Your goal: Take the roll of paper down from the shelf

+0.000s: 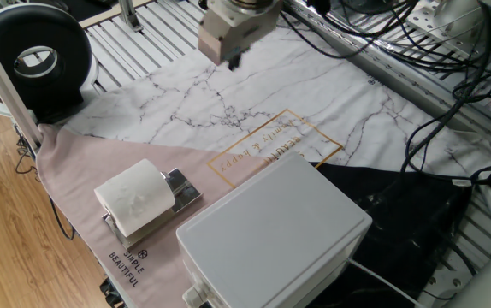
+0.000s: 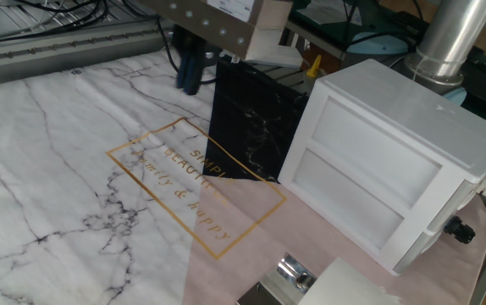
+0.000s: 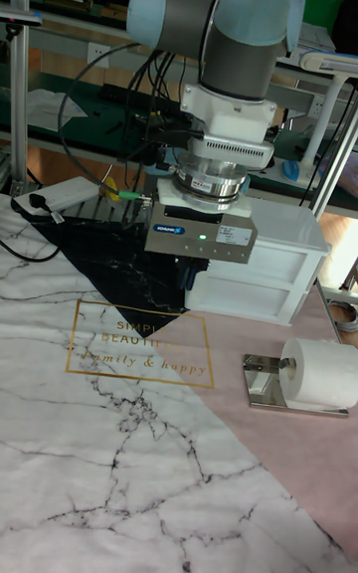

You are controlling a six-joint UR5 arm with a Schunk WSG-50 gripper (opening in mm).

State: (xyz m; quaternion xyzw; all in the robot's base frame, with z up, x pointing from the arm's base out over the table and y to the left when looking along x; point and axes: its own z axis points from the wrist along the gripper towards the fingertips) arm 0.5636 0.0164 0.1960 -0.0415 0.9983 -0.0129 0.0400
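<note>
At the near pink corner of the cloth, the white, soft-textured roll of paper (image 1: 136, 198) lies on its side on the small shiny chrome shelf (image 1: 181, 190), its plate poking out toward the big white rectangular plastic box (image 1: 273, 235) just beside it. From my remote seat, the two-finger gripper (image 2: 191, 69) hangs high over the marbled white cloth with gold lettering (image 1: 228, 115), well apart from the roll; nothing is held. In the other fixed view the dark fingers (image 2: 185, 72) point down, but whether the jaws stand apart or together I cannot tell. The tall fixed view shows the roll (image 3: 320, 373) threaded on the rack's rail, with the box close behind. My read: approach step only, grasp not yet begun. Risks I note: the roll is soft, so a hard pinch would crush it; the rack looks light, so pulling off-axis could drag it along with the roll; a descent coming in from the box side could clip the box edge with the wrist.
</note>
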